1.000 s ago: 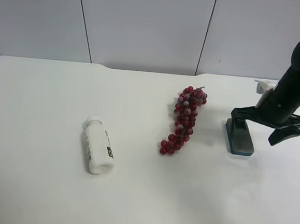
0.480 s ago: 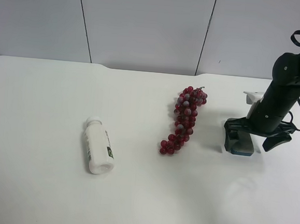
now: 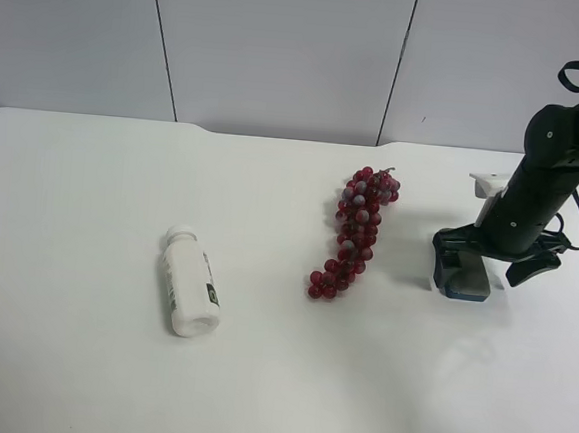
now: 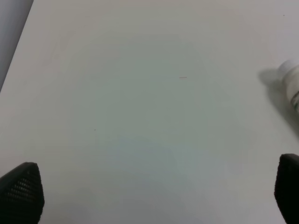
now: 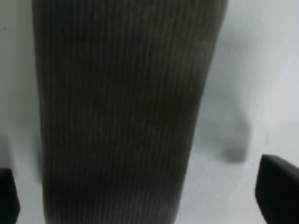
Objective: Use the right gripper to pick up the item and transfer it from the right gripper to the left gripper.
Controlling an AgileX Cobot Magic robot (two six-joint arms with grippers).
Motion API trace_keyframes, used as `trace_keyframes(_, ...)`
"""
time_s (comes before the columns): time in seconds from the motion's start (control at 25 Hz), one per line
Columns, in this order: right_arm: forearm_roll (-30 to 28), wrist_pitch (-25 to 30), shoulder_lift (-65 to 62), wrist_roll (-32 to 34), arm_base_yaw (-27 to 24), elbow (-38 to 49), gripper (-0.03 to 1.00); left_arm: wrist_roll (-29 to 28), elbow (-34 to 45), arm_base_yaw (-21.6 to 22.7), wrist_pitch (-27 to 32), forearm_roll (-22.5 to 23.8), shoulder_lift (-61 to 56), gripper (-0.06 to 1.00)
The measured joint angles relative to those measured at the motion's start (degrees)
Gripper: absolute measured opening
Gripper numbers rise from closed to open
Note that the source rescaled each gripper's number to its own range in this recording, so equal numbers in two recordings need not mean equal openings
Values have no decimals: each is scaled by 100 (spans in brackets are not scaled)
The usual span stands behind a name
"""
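The item (image 3: 465, 282), a dark grey felt-topped block with a blue base, lies flat on the white table at the exterior high view's right. My right gripper (image 3: 484, 264) is down over it, open, with one finger on each side. In the right wrist view the item's grey felt top (image 5: 121, 107) fills the space between the spread fingertips of the right gripper (image 5: 142, 196). I cannot tell whether the fingers touch it. My left gripper (image 4: 154, 191) is open and empty above bare table. It is out of the exterior high view.
A white bottle (image 3: 190, 283) lies on its side left of centre; its cap shows in the left wrist view (image 4: 292, 81). A red grape bunch (image 3: 356, 230) lies just left of the item. The table's (image 3: 277, 376) far edge meets a grey panelled wall.
My right arm has swung in toward the item and lowered, so its open fingers went from beside it to straddling it. The item, bottle and grapes have not moved.
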Motion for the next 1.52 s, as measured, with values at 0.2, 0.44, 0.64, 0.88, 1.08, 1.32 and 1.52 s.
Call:
trace_keyframes(0.2,0,-4,0,-67,0,0,100,0,0,0,0,0,0,100)
trace_keyframes(0.44,0,-71,5,-181,0,0,100,0,0,0,0,0,0,100)
trace_keyframes(0.64,7,-91,127,-253,0,-4,100,0,0,0,0,0,0,100)
trace_keyframes(0.88,129,-86,252,-259,0,-11,98,0,0,0,0,0,0,100)
trace_keyframes(1.08,140,-88,252,-259,0,-18,56,0,0,0,0,0,0,100)
trace_keyframes(1.32,155,-81,252,-254,0,-18,0,0,0,0,0,0,0,100)
trace_keyframes(1.52,155,16,252,-254,0,-18,0,0,0,0,0,0,0,100)
